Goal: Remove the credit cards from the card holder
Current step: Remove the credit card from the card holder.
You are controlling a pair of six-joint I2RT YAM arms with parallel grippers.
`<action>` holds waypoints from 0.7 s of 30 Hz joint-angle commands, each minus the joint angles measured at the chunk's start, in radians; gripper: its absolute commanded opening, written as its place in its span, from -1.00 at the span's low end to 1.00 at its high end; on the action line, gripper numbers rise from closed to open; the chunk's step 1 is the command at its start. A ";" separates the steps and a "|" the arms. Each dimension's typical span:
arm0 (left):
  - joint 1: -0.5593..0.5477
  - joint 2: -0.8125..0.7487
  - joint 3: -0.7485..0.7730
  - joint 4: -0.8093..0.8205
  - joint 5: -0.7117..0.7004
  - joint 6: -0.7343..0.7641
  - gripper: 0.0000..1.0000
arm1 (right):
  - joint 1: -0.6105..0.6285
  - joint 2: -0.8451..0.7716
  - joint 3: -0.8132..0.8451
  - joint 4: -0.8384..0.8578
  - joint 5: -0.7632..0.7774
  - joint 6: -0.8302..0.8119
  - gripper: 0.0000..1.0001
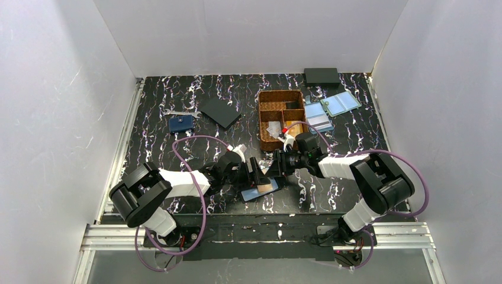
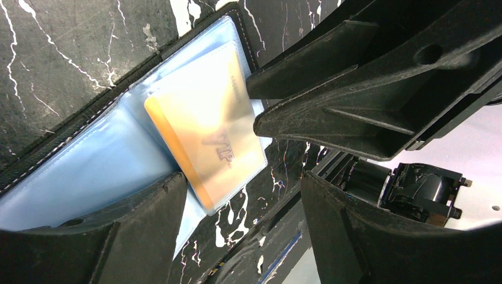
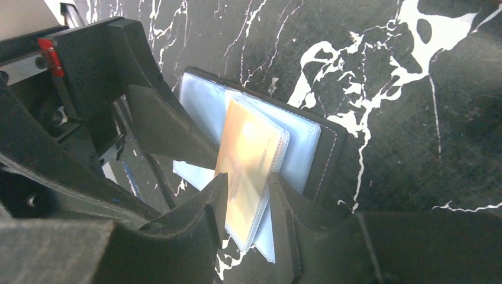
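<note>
Right claw [image 3: 248,186] closing on the clear-sleeved orange-gold credit card [image 3: 248,148], left claw [image 2: 243,183] spread on the glossy black-rimmed card holder [image 2: 77,177]

Card holder [image 1: 254,193] lies open on the worktop [image 1: 177,100] at front centre, credit card [image 3: 251,148] stands in its sleeve between fingers of the right gripper [image 3: 248,184], left gripper [image 2: 243,183] just left, basket [image 1: 260,121] behind

Left claw [image 2: 243,189] wide, right claw [image 3: 248,186] closing.

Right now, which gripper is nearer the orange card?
Right. The right gripper is closing on the orange card; the left gripper is open beside it, one finger on the card holder.
</note>
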 commanded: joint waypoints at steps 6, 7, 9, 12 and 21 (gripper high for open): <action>0.003 0.037 -0.005 -0.033 -0.006 0.026 0.39 | 0.007 0.029 -0.005 0.121 -0.178 0.127 -0.26; 0.003 0.037 -0.005 -0.032 -0.006 0.026 0.39 | 0.007 0.029 -0.008 0.140 -0.191 0.145 -0.26; 0.003 0.041 -0.002 -0.033 -0.003 0.028 0.40 | 0.007 0.032 -0.014 0.176 -0.225 0.177 -0.27; 0.003 0.046 0.005 -0.033 0.006 0.032 0.40 | 0.007 0.042 -0.017 0.216 -0.266 0.212 -0.29; 0.003 0.051 0.011 -0.032 0.004 0.026 0.40 | 0.026 0.056 -0.013 0.237 -0.307 0.233 -0.33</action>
